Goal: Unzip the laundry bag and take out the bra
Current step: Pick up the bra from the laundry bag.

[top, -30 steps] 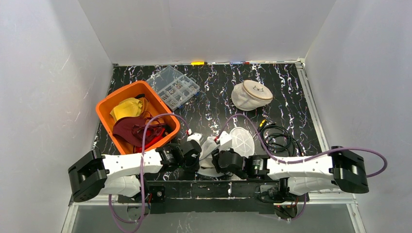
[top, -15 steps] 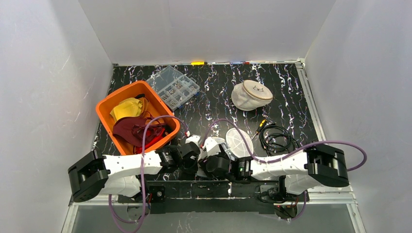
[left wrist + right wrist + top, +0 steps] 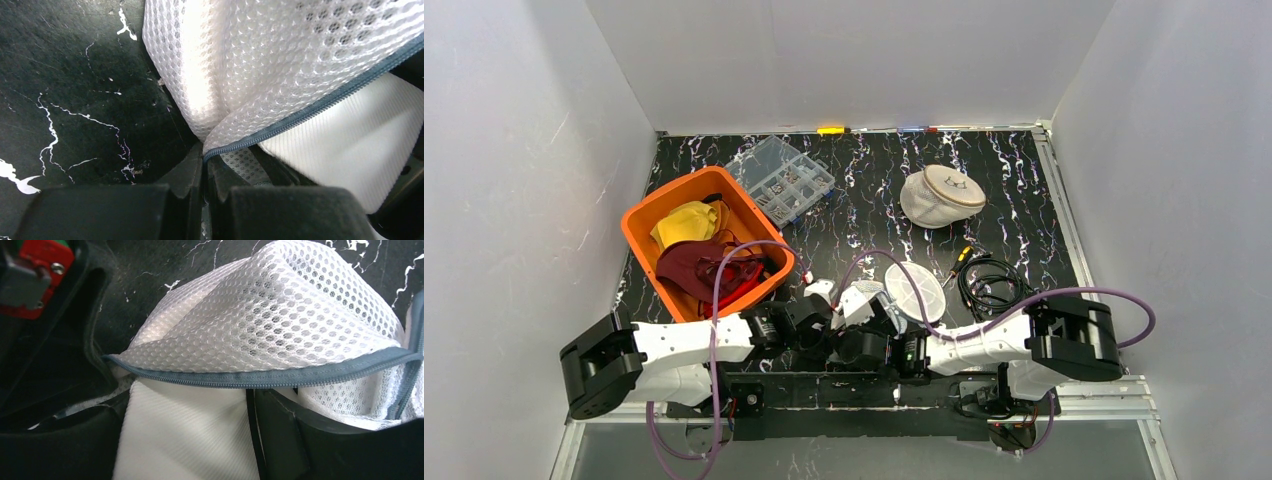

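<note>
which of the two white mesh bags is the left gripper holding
The near mesh bag, unzipped: the left gripper pinches its grey zipper edge. The far mesh bag sits alone at the back.

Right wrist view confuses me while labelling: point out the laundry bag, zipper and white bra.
laundry bag [image 3: 280, 305], right wrist view, honeycomb mesh top.
zipper [image 3: 260, 378], right wrist view, middle of grey tape.
white bra [image 3: 185, 440], right wrist view, ribbed fabric below zipper.

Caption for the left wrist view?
Left end effector pinches the zipper edge of the mesh laundry bag over marbled table.

High rear view; two wrist close-ups of bag [image 3: 300, 50]
</note>
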Motion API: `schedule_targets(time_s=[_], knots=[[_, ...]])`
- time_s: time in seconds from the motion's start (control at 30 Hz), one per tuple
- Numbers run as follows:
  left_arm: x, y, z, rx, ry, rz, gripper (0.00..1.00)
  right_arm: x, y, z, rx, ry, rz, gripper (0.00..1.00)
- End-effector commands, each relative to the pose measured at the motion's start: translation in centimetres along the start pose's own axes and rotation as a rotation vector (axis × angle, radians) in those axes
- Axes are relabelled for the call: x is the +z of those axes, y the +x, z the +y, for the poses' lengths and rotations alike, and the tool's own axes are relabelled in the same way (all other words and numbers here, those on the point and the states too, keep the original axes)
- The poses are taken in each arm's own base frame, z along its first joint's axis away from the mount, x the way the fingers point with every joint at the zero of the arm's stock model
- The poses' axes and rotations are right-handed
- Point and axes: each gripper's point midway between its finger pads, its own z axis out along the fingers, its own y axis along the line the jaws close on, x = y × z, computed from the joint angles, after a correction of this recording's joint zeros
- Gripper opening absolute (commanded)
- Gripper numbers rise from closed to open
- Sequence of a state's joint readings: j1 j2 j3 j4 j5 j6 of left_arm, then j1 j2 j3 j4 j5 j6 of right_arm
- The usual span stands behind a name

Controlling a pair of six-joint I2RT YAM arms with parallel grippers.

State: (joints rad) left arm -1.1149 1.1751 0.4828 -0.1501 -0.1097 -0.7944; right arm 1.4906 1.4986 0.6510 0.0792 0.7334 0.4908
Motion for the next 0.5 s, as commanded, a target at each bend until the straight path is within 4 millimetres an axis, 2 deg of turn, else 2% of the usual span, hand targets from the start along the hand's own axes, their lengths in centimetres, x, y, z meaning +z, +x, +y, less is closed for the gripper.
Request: schedule_targets(time_s=[0.0,0.3,0.37,0.47], knots=[[-0.5,0.3,-0.5,-0.019,0.040,0.007,0.00,0.7,-0.5,-1.1,-0.022,0.091,-0.055,0.83],[-1.0,0.1,-0.5,-0.020,0.043,-0.002,0.00,1.2,0.6,-0.9,-0.055,0.097,-0.033,0.83],[-1.0,0.0,-0.6,-0.020,0.046,-0.003,0.00,1.2,0.6,-0.9,-0.060,0.098,-0.029,0.78],[-1.1,0.0,-0.6,-0.022,0.041,-0.004,0.00,0.9,0.3,-0.9,-0.065,0.105,-0.033,0.62]])
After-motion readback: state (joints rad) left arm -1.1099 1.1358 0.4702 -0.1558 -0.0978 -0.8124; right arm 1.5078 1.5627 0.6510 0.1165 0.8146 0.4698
